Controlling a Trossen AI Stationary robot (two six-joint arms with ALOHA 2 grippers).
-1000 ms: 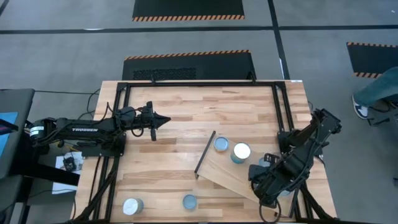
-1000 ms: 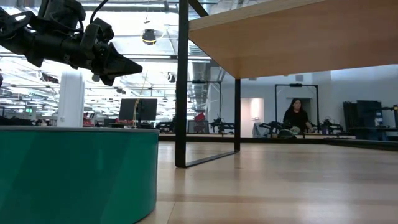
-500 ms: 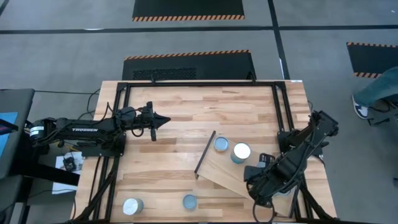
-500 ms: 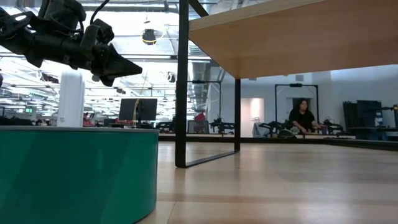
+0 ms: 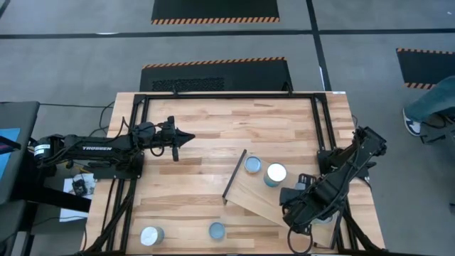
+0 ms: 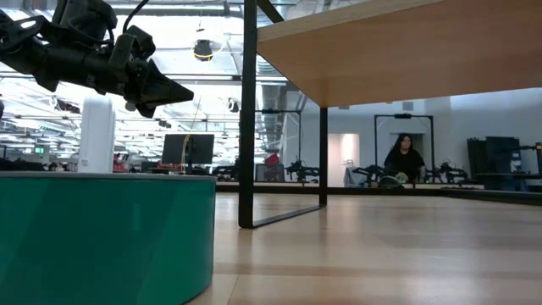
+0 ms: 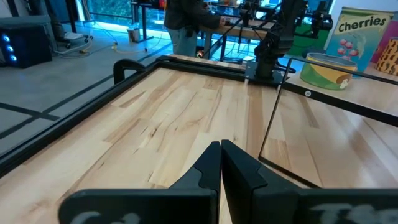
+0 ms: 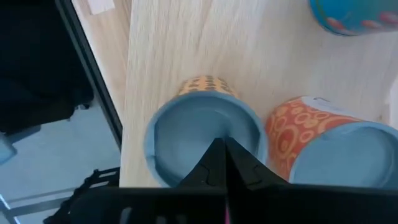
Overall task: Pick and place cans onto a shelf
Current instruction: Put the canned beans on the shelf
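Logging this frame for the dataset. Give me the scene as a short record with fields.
left gripper: shut, empty, held above the bare tabletop on the left side
right gripper: shut, empty, over the blue-topped can at the shelf's right end
neighbouring can: orange-patterned can, close beside it
shelf: tilted light-wood board with several cans on top
cans off the shelf: two near the front edge

Left arm stretched out level, well above the bench, left hand (image 5: 186,136) with fingers (image 7: 214,167) pressed together. Right arm folded low at the bench's right-front corner; right hand (image 8: 221,163) fingers look closed too, tips partly hidden.
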